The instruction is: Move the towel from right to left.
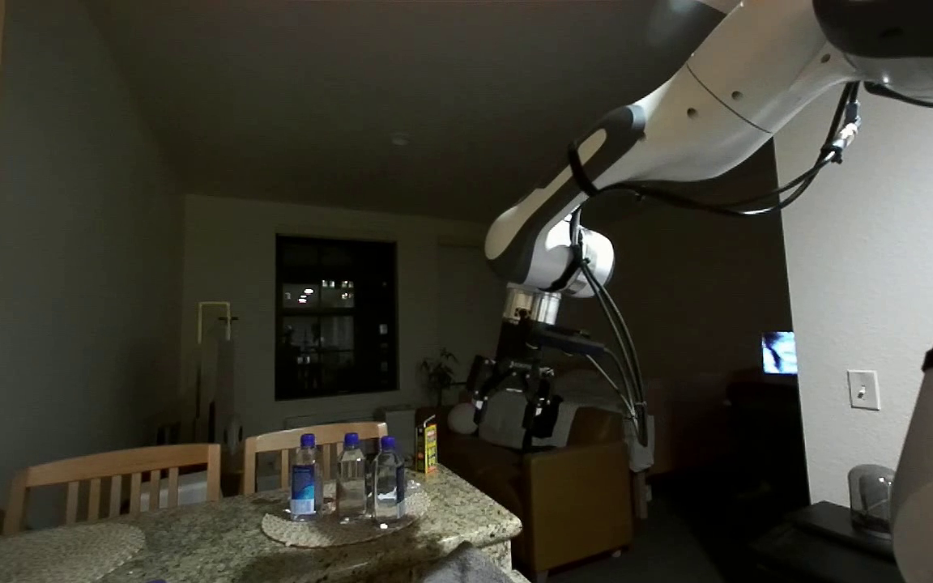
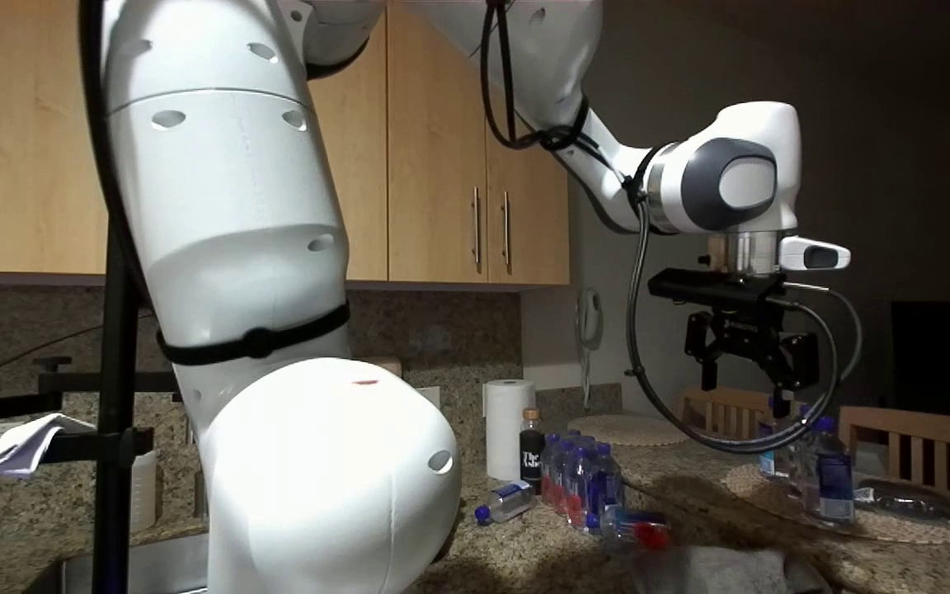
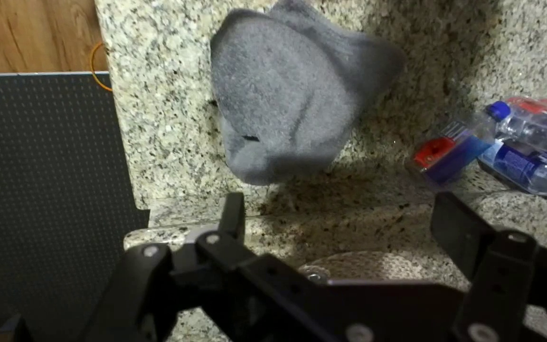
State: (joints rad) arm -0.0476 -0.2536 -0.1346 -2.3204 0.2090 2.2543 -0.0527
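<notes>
The towel is a crumpled grey cloth (image 3: 287,95) lying on the granite counter (image 3: 169,118) in the upper middle of the wrist view. Its top shows at the bottom edge of both exterior views (image 1: 466,567) (image 2: 714,571), where the rest of it is cut off. My gripper is open with its fingers wide apart in the wrist view (image 3: 340,213). Nothing is between the fingers. In both exterior views the gripper (image 1: 507,413) (image 2: 745,392) hangs pointing down, high above the counter and apart from the towel.
Several water bottles (image 2: 582,478) and a bottle lying on its side (image 2: 508,502) stand near the towel. More bottles (image 1: 351,478) stand on a round woven mat (image 1: 313,530) on a raised counter. A small yellow box (image 1: 426,445) and chairs (image 1: 118,470) are behind.
</notes>
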